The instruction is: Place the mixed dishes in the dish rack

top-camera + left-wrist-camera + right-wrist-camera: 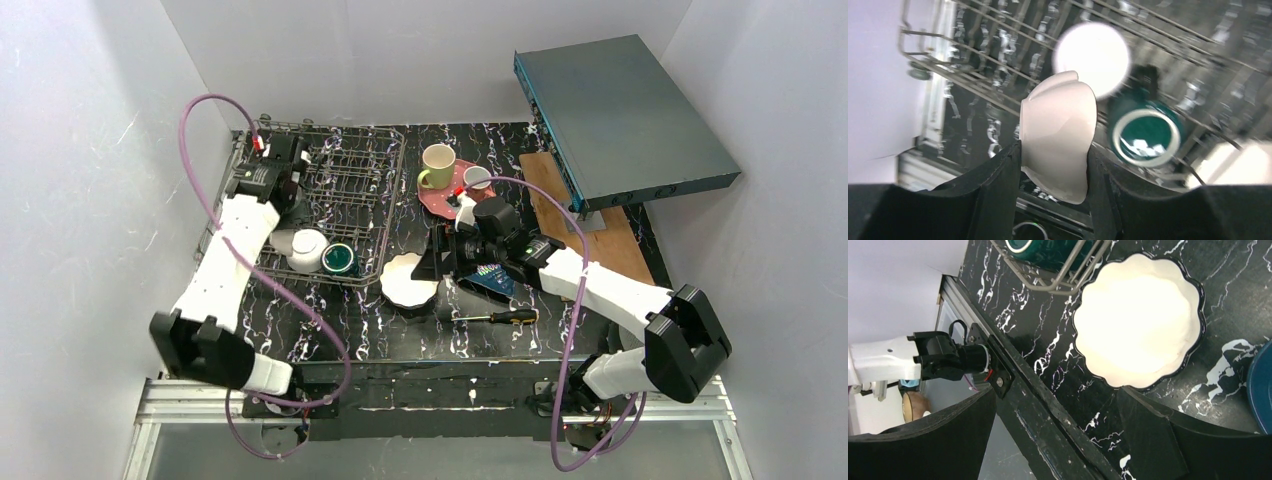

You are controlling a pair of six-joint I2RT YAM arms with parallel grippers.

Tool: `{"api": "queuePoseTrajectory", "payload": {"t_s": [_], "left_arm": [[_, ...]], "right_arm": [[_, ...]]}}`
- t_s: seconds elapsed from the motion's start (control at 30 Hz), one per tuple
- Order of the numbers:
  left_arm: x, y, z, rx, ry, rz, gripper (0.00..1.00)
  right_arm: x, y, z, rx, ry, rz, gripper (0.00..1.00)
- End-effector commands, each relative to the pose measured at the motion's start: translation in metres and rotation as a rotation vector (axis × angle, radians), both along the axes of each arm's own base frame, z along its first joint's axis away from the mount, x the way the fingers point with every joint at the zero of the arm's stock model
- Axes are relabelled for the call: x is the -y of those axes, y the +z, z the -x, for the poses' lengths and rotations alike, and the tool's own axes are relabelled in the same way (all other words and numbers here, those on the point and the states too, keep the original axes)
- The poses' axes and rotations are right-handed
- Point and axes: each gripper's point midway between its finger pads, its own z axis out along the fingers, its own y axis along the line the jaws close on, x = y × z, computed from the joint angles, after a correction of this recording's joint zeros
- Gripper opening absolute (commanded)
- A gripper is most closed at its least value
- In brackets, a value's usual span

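Left wrist view: left gripper (1054, 150) clamps pale lobed-rim bowl (1058, 130) on edge above grey wire dish rack (392, 200), likely for slotting between tines. Blurred round white dish (1091, 57) and green-inside cup (1146, 132) sit racked. Right gripper (1058, 405), spread wide, hovers beside scalloped cream bowl (1140, 320) on black marbled table (1048, 350), poised for pickup.

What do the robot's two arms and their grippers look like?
The left arm and right arm are chunky white shells joined by black joints, each trailed by a looping purple cable. The left gripper and right gripper are black, each with two broad fingers. Small red fittings sit near the wrists.
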Motion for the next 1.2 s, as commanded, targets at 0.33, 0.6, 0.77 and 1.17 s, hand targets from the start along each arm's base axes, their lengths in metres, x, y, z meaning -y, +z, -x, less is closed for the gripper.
{"api": "queuePoseTrajectory", "payload": {"t_s": [0.33, 0.6, 0.77, 1.17], "left_arm": [[-0.096, -0.073, -0.049, -0.253, 0.195, -0.408, 0.00], [-0.103, -0.097, -0.046, -0.294, 0.191, -0.468, 0.00], [-0.103, -0.114, -0.039, -0.366, 0.190, -0.475, 0.00], [-0.096, -0.143, -0.034, -0.489, 0.156, -0.444, 0.43]], "right_arm": [[0.011, 0.020, 0.010, 0.017, 0.013, 0.006, 0.98], [0.011, 0.020, 0.008, 0.008, 0.016, 0.036, 0.98], [0.005, 0.018, 0.005, -0.015, 0.009, 0.019, 0.98], [0.005, 0.010, 0.010, -0.029, 0.016, 0.005, 0.98]]}}
